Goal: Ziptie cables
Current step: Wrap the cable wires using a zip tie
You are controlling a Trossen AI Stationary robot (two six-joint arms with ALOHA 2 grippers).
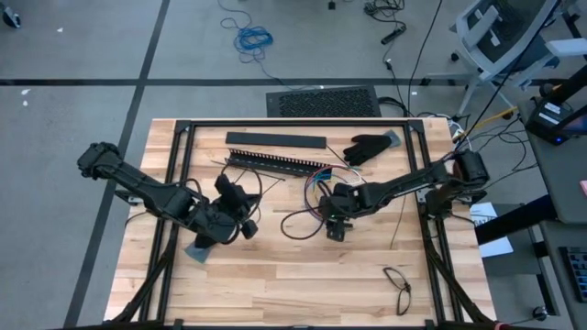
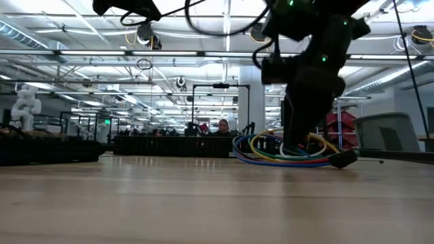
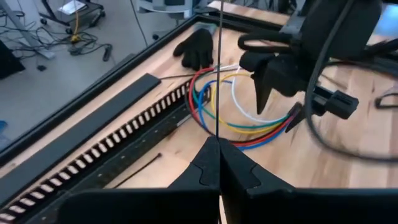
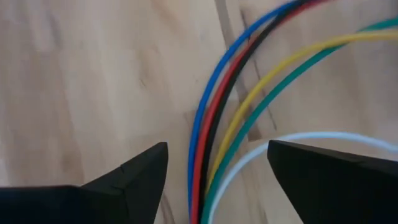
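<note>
Looking down on my work area: a pale wooden bench (image 1: 275, 284) of jointed planks, ringed by a black metal frame.
Containers: I see no bin, tray or box on the bench; everything lies loose on the wood.
Cables (image 3: 239, 127): thin, smooth, round wires in blue, red, black, yellow, green and white, curving together in a flat loop near the bench's middle, just beside the slotted bar.
Right tool (image 4: 217, 180): I have it directly over the cables, its dark pointed fingers spread apart with the wires running between them; nothing gripped.
Left tool (image 3: 219, 163): clenched, pinching a thin stiff black strip (image 3: 219, 62) that stands straight up from the tips; it sits on the bench's left half, well apart from the loop.
Slotted bar (image 1: 275, 163): long, black, rigid, comb-like with a row of teeth.
Flat bar (image 1: 275, 140): plain black, parallel behind it.
Glove (image 1: 367, 148): black, soft, crumpled, near the far edge.
</note>
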